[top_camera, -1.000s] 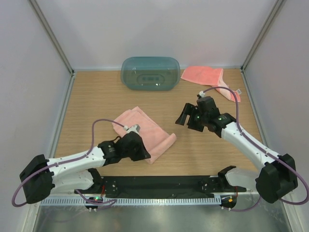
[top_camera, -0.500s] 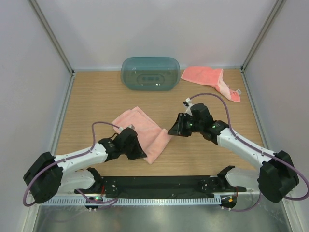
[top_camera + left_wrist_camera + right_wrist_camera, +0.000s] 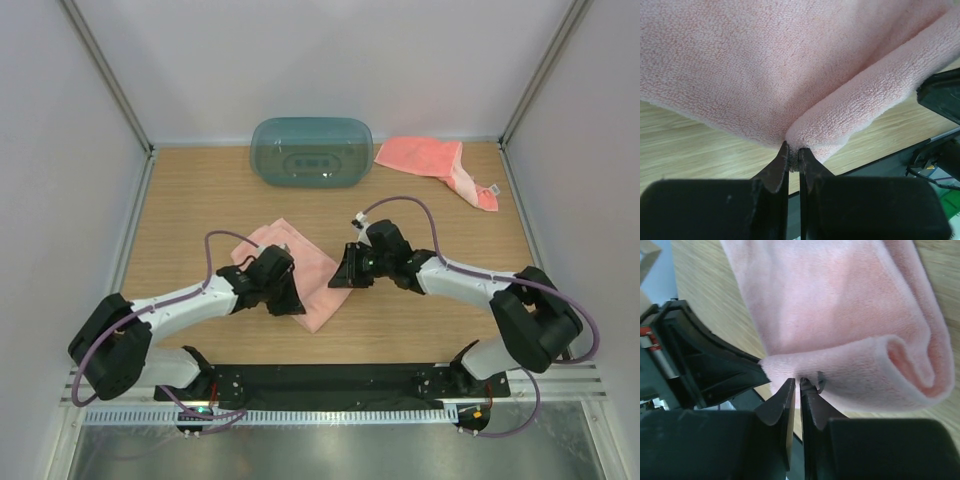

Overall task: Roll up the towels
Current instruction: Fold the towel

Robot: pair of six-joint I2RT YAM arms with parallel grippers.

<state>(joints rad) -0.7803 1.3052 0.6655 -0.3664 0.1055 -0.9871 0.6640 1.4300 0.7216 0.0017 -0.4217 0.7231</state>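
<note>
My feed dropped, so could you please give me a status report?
Left gripper shut on pink towel, rolled edge. Right gripper shut on its opposite side. Second towel unrolled, back right. Nothing obstructing.

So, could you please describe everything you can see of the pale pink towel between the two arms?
The pale pink towel looks like soft terry cloth. It lies on the wooden table with its near edge curled into a loose roll. The left gripper and right gripper each pinch that rolled edge from opposite sides, jaws shut.

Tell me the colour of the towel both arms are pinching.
The towel is plain pale pink, clearest in the left wrist view.
</note>
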